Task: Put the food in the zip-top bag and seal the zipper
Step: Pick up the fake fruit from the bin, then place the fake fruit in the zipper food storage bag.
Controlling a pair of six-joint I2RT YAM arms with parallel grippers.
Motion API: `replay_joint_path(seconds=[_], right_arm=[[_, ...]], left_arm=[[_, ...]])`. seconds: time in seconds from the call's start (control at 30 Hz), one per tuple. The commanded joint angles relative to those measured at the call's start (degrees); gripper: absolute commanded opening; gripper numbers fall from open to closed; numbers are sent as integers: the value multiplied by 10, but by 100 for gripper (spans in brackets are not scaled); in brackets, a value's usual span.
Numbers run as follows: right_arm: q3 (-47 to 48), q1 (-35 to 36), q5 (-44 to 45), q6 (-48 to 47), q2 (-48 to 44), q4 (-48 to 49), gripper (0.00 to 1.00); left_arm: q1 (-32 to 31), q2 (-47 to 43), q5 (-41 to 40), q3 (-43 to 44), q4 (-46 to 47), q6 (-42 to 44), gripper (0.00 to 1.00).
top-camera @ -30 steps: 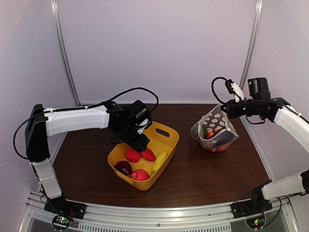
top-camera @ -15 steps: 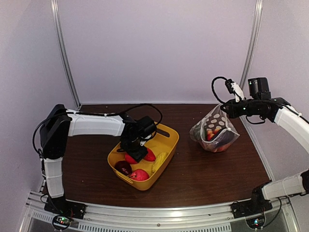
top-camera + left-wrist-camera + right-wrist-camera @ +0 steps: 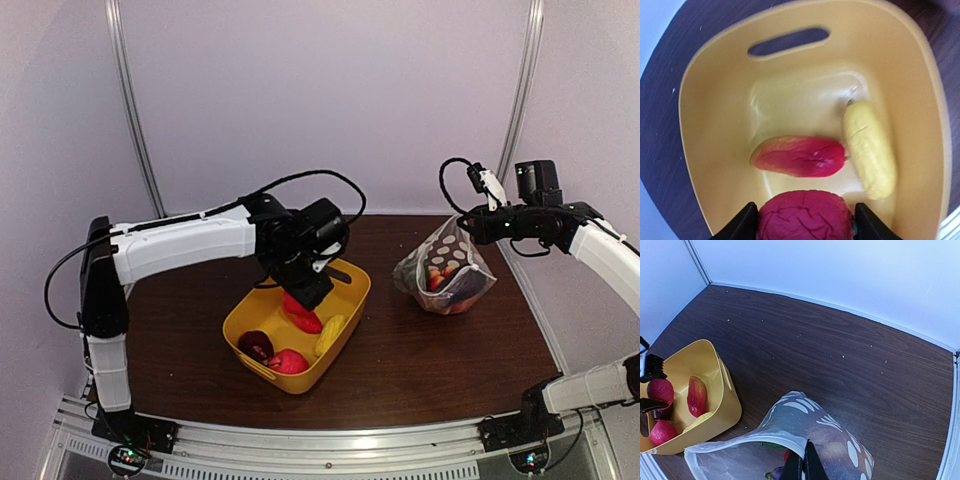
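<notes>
Food pieces [image 3: 289, 361] lie in a yellow tub [image 3: 715, 100] left of centre on the dark tabletop [image 3: 840, 355], among them a yellow piece [image 3: 870, 150] and a red-and-yellow piece [image 3: 800, 157]. The left hand [image 3: 305, 290] hovers over the tub, fingers clamped on a round red fruit [image 3: 804, 216]. To the right, the zip-top bag [image 3: 445, 270], already partly filled, is held up by the right hand [image 3: 804, 465], which pinches its rim, mouth gaping. The fruits look light, hard and smooth, so likely slippery; gripping across the widest part seems safest. The bag looks thin and floppy.
</notes>
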Motion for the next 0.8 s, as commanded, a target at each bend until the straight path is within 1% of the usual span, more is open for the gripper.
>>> replay_joint_path(seconds=[0.0, 0.1, 0.2, 0.27, 0.3, 0.33, 0.43, 0.53, 0.63, 0.77], right_arm=[[0, 2, -3, 7, -12, 14, 0], [7, 1, -8, 12, -6, 11, 0], [17, 1, -11, 18, 0, 6, 0], [22, 2, -15, 26, 3, 3, 0], [26, 1, -18, 29, 5, 1, 0], [31, 1, -21, 30, 9, -5, 0], [49, 2, -42, 58, 20, -15, 0], [67, 2, -68, 78, 32, -22, 0], [81, 0, -91, 97, 41, -29, 0], [91, 1, -106, 110, 41, -31, 0]], left_arm=[[-17, -66, 99, 38, 114, 9, 45], [-25, -100, 206, -2, 319, -9, 43], [-28, -116, 268, -51, 532, -68, 40], [-28, -104, 306, -65, 651, -109, 39], [-29, -93, 320, -63, 707, -128, 38], [-30, -80, 328, -58, 738, -147, 38], [-31, -27, 352, -29, 800, -196, 36], [-33, 27, 357, 10, 827, -236, 33], [-38, 70, 344, 68, 786, -236, 31], [-44, 98, 307, 110, 735, -207, 30]])
